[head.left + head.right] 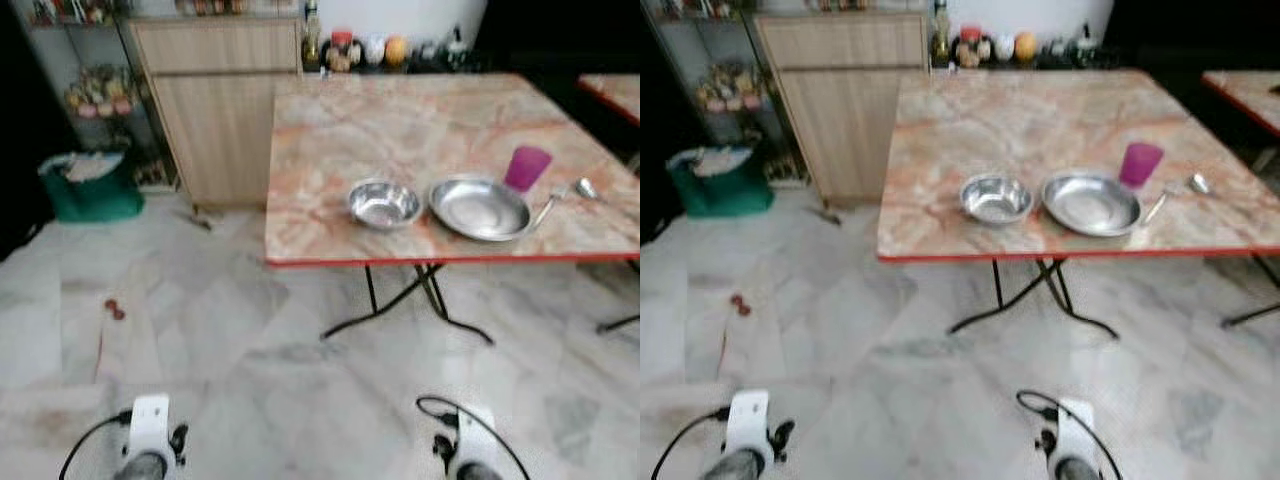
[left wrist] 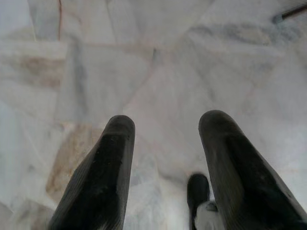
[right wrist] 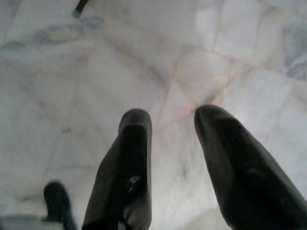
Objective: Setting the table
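Two sets of fingers, left [image 2: 165,129] and right [image 3: 172,124], spread apart, empty, above floor [image 2: 144,72].

One steel bowl [image 1: 383,204], one steel plate [image 1: 480,208], one pink cup [image 1: 527,167], one spoon [image 1: 566,198].

No readable text, labels, brands, numbers or signs anywhere. Bottles and jars [image 1: 345,48] past far edge of desk [image 1: 400,120]: labels too blurred to read. Items on shelf [image 1: 95,95] beside cabinet [image 1: 220,100]: too small and soft to make out print. Purple cup [image 1: 527,167], bowl [image 1: 383,203], plate [image 1: 480,208]: plain, unmarked surfaces.
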Motion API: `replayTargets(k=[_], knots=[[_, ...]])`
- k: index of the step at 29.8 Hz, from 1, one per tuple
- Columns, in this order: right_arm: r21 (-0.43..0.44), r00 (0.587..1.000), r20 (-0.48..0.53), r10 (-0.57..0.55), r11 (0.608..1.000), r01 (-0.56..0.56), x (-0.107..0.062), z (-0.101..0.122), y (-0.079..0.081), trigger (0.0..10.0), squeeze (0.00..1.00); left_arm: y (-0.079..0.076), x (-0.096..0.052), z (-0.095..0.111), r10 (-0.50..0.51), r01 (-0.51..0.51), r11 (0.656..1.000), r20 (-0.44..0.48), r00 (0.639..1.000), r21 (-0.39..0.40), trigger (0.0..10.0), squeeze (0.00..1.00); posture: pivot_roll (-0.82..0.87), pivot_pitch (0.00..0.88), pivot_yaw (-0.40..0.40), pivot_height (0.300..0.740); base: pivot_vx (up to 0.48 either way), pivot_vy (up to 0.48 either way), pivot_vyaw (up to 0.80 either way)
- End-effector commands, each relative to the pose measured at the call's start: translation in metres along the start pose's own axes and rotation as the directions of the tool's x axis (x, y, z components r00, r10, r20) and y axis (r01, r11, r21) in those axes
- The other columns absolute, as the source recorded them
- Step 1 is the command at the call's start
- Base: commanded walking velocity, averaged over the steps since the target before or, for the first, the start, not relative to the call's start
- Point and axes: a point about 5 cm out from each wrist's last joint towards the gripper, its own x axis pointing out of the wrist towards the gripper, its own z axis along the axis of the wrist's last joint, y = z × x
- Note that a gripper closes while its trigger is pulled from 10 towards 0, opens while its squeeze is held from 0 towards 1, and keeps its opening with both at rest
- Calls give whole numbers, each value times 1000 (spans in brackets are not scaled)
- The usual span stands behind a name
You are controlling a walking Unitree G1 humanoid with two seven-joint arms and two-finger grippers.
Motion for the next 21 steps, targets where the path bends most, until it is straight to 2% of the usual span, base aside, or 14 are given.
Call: replayTargets(k=[1,9,21], knots=[[-2,1000,1,2,1000,-2,0,1,1,10000,0,-2,0,-2,-7,7,1000,-17,1000,10,10000,0,-27,0,-30,740,0,-274,0],[3,1000,8,2,1000,-2,1,3,2,10000,0,-2,0,-1,-8,9,1000,-15,1000,13,10000,0,-30,0,-26,740,0,-271,0],[2,1000,23,7,1000,-7,2,7,3,10000,0,-3,0,-2,-16,17,1000,-25,1000,14,10000,0,-30,0,-28,740,0,0,0]])
